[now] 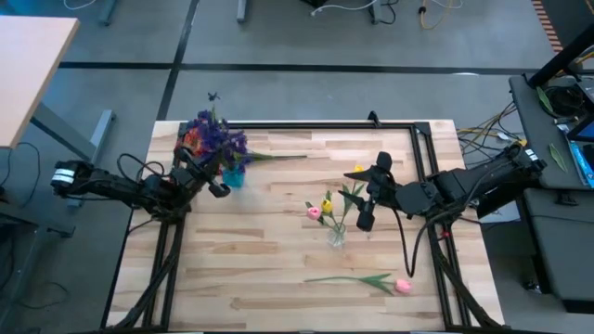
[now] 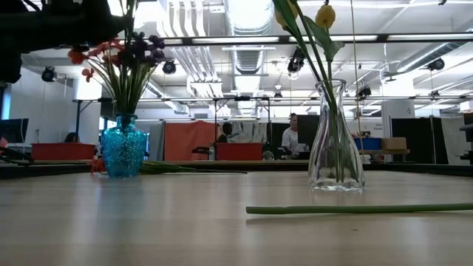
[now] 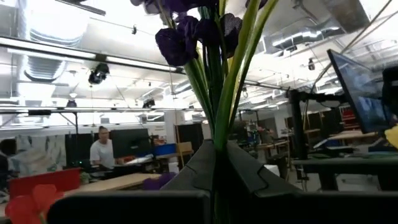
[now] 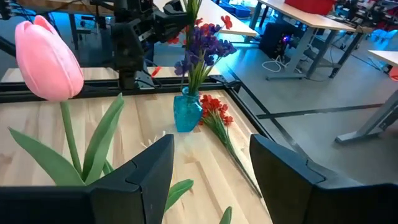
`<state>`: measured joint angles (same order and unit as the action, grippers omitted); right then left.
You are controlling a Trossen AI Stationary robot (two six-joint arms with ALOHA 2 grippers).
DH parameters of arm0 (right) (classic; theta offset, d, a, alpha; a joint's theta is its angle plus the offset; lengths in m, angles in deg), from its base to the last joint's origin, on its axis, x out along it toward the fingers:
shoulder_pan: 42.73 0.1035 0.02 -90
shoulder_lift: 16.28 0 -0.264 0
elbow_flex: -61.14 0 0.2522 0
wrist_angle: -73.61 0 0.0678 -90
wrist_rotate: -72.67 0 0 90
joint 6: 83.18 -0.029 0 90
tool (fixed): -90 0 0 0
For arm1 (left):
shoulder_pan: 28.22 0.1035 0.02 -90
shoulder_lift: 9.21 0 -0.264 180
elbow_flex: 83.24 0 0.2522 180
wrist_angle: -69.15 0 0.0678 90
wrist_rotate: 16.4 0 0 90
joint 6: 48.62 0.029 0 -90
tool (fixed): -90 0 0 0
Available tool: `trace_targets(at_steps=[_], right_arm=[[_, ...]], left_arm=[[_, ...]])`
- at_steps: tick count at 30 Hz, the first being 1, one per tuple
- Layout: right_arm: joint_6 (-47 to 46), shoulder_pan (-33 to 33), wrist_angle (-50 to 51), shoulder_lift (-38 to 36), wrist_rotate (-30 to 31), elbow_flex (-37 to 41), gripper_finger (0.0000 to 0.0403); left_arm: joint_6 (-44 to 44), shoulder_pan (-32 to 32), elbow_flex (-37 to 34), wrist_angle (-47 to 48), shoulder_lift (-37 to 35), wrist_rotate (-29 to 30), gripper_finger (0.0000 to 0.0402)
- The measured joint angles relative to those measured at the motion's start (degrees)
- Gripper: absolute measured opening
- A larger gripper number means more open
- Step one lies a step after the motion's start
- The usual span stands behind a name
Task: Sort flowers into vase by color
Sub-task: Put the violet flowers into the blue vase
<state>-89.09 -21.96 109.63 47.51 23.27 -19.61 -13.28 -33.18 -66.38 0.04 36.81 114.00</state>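
A blue vase [image 1: 233, 177] [image 2: 123, 151] at the far left holds purple and red flowers [image 1: 215, 137]. My left gripper [image 1: 219, 176] [image 3: 214, 146] is beside it, shut on the purple flower's stems. Another red flower [image 4: 216, 111] lies on the table against the vase's far side. A clear vase [image 1: 336, 234] [image 2: 336, 144] right of centre holds yellow tulips [image 1: 327, 204] and a pink one [image 4: 46, 59]. My right gripper [image 1: 369, 193] [image 4: 211, 146] hovers open just right of this bunch, nothing between its fingers. One more pink tulip [image 1: 403, 286] lies near the front edge. My left gripper pinches the purple flower's green stems [image 3: 219, 118] between its two fingers, below the blossoms. The fingers come from the table's left, slanting upward, and lie across the stems. The flower stands roughly upright, its blossoms above the fingers and its lower stems in the blue vase [image 4: 188, 112].
A black frame [image 1: 316, 124] runs along the table's far edge and down its sides. The lying tulip's stem [image 2: 355, 210] stretches across the near right of the table. Bare wood [image 1: 269, 250] lies between the two vases and toward the front left.
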Motion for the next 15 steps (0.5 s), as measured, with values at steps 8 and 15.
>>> trace_targets(at_steps=[8,15], right_arm=[[-0.1,-0.1,0.4,0.0,-0.1,0.5,0.0203],[-0.5,-0.1,1.6,0.0,-0.1,0.6,0.0203]], left_arm=[[-1.8,3.6,0.0,0.0,1.2,-0.9,0.0000],[-1.7,4.0,0.0,-0.3,2.5,-1.0,0.0000]])
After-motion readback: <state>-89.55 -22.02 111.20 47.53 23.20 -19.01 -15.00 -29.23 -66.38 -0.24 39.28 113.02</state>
